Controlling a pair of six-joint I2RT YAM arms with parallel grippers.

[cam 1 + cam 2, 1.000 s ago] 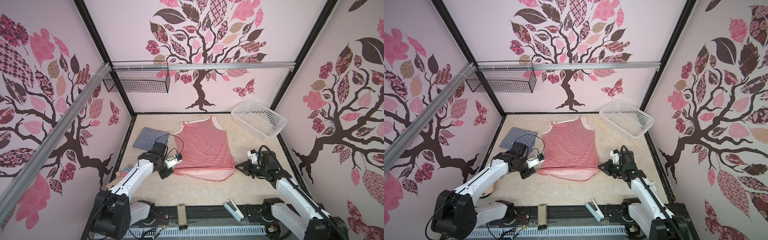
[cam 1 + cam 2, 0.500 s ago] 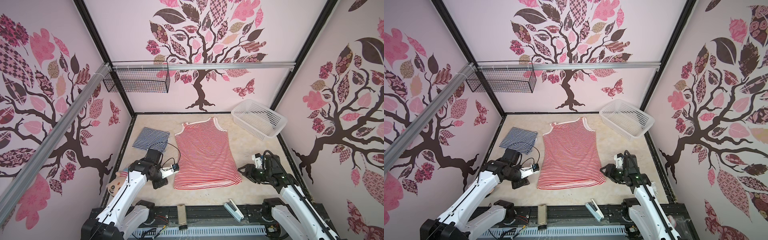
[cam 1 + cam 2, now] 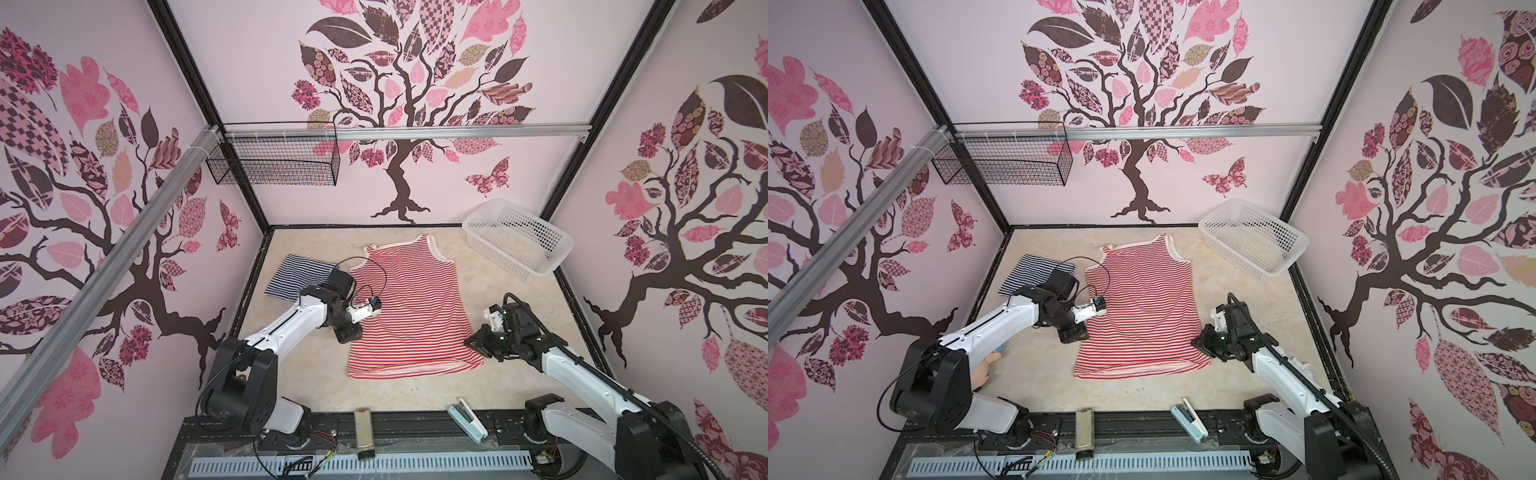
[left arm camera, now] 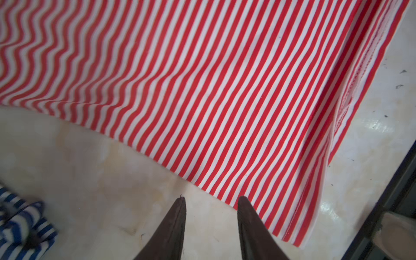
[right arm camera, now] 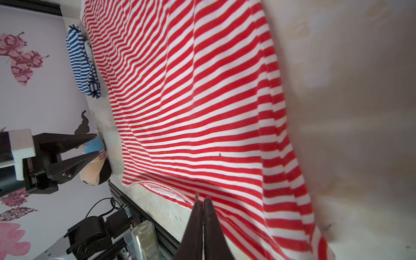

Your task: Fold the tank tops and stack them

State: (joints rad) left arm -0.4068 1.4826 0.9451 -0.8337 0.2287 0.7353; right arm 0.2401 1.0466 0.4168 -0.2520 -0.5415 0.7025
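Roughly front-to-back, red tank top (image 3: 409,307), straps (image 3: 432,246) rearward

Robot lab test cell: boxed enclosure of black frame posts (image 3: 186,62), aluminium rail (image 3: 457,133), tree-decal walls (image 3: 257,62) — two white arms (image 3: 291,328) bolted to base track (image 3: 407,424), slotted cable duct (image 3: 415,462) along front.

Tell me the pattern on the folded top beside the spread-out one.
Thin navy-and-white stripes on the folded top; it shows best in a top view.

Red-and-white tank top (image 3: 409,307) — soft knit cloth, tabletop (image 3: 415,399) glossy, basket (image 3: 498,253) white perforated plastic
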